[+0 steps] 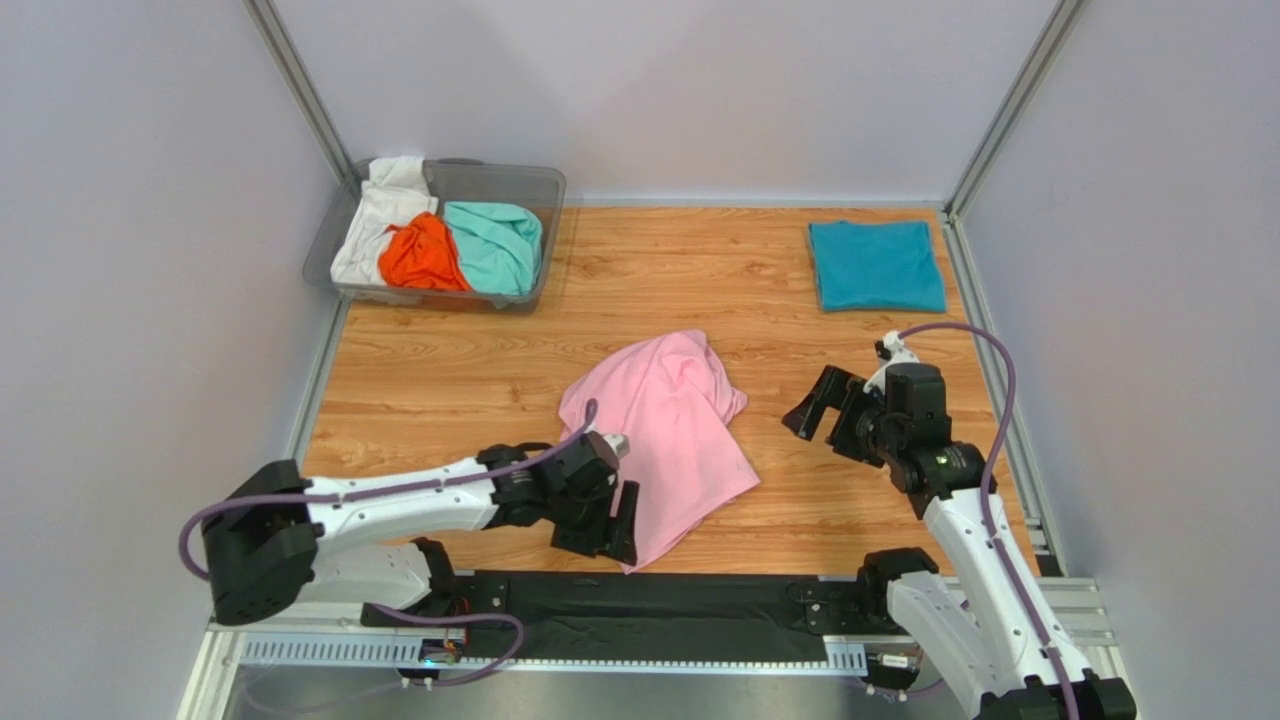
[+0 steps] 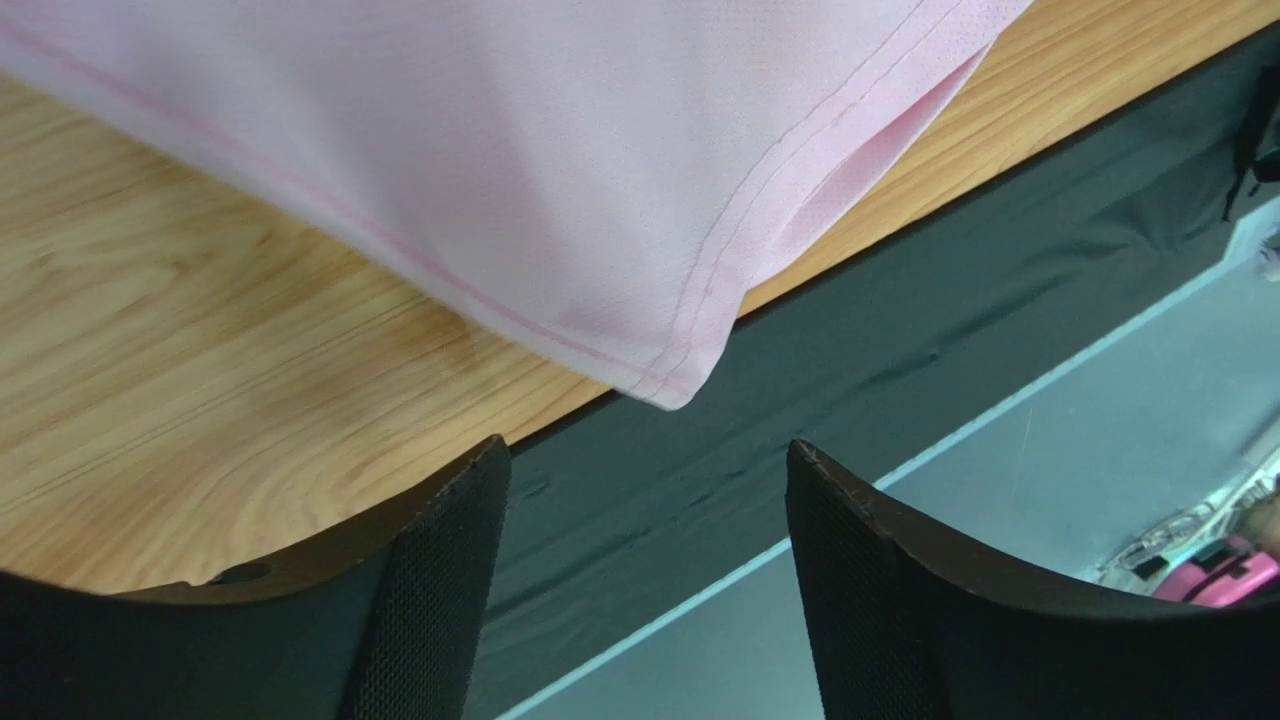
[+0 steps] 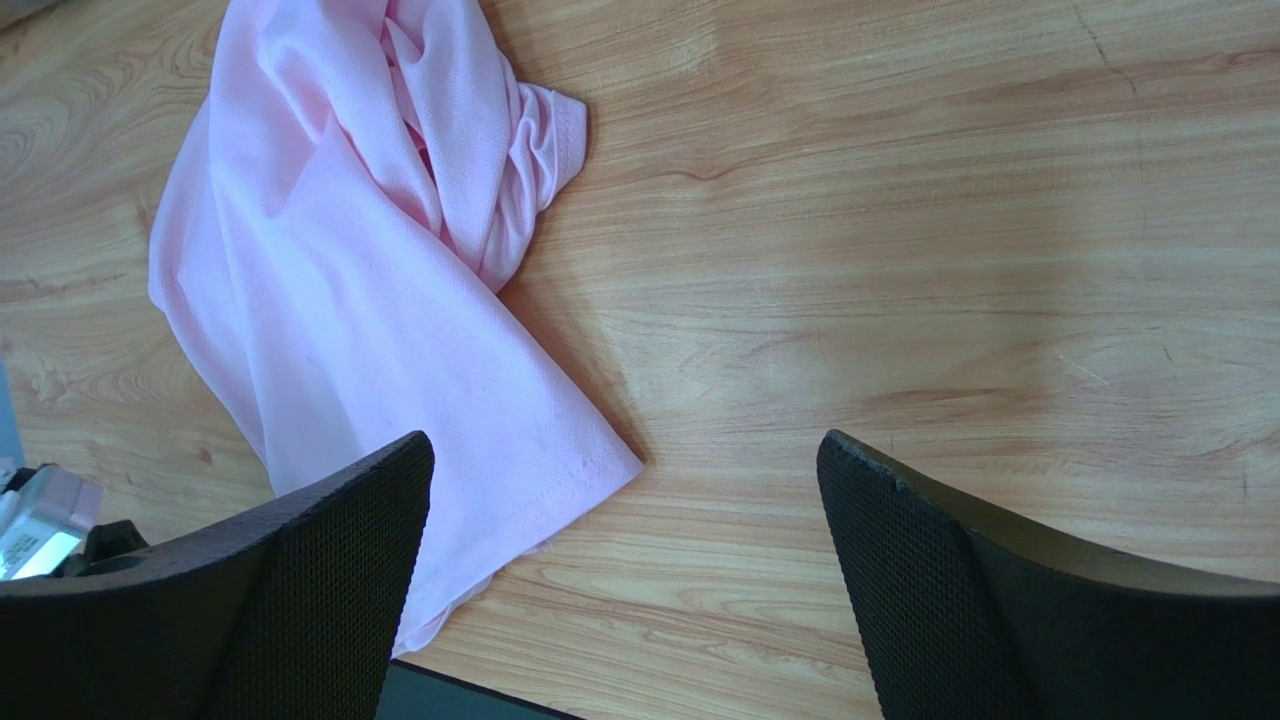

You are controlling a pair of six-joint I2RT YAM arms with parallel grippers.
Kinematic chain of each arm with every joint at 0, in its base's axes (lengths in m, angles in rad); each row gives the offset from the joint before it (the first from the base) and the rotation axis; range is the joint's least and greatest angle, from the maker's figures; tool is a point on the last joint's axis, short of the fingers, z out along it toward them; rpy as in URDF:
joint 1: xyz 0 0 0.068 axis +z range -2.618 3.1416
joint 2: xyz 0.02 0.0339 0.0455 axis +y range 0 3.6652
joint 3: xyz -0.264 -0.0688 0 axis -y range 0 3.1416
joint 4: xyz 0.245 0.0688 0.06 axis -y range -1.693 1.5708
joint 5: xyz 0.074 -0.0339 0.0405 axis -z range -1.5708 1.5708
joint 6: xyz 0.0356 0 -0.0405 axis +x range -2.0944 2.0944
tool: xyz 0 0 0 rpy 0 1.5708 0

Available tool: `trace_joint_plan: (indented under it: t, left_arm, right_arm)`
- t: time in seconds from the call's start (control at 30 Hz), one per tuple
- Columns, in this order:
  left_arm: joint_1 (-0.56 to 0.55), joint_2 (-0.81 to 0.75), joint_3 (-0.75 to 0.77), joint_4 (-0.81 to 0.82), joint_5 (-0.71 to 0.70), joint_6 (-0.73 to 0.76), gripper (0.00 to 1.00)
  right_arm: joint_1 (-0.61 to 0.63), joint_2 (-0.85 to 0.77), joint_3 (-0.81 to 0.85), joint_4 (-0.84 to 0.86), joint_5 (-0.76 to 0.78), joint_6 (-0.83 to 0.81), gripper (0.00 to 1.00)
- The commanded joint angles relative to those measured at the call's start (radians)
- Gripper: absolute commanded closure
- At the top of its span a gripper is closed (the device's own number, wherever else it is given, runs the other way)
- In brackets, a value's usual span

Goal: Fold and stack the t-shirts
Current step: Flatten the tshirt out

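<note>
The pink t-shirt (image 1: 669, 428) was pale and plain, hem stitched in deeper pink, on the honey-brown wood grain of the table (image 1: 451, 375). Beyond lay a plain teal t-shirt (image 1: 875, 264), and the smoky clear bin (image 1: 544, 180) held a white t-shirt (image 1: 376, 222), an orange t-shirt (image 1: 421, 255) and a mint-green t-shirt (image 1: 496, 245). The pads (image 2: 428, 630) of my left claw (image 2: 646, 450) were black, finely meshed.

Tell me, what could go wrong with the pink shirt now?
The left gripper is open at the pink t-shirt's near corner, right by the edge of the table; it might pinch only the tip and lose it. The shirt's far end is bunched, so tugging one corner might drag the heap instead of spreading it.
</note>
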Motion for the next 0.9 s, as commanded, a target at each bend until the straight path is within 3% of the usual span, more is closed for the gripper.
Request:
trace_joint_plan:
  t: [0.0, 0.13, 0.33, 0.73, 0.83, 0.87]
  left_arm:
    - [-0.053, 0.097, 0.101, 0.020, -0.048, -0.053, 0.27]
    - [-0.104, 0.215, 0.199, -0.056, -0.097, -0.080, 0.32]
    - [-0.162, 0.344, 0.337, -0.306, -0.228, -0.149, 0.39]
    - [-0.179, 0.554, 0.425, -0.369, -0.245, -0.097, 0.50]
    - [-0.179, 0.568, 0.435, -0.375, -0.256, -0.090, 0.62]
    - [-0.179, 0.568, 0.435, -0.377, -0.270, -0.091, 0.72]
  right_arm:
    - [0.003, -0.006, 0.001, 0.010, -0.018, -0.012, 0.00]
    - [0.004, -0.008, 0.001, 0.012, -0.027, -0.018, 0.00]
    - [0.004, -0.008, -0.002, 0.028, -0.024, -0.018, 0.00]
    - [0.004, -0.015, -0.008, 0.027, -0.014, -0.017, 0.00]
    - [0.004, -0.018, -0.008, 0.025, -0.007, -0.018, 0.00]
    - [0.004, -0.018, -0.008, 0.025, -0.005, -0.015, 0.00]
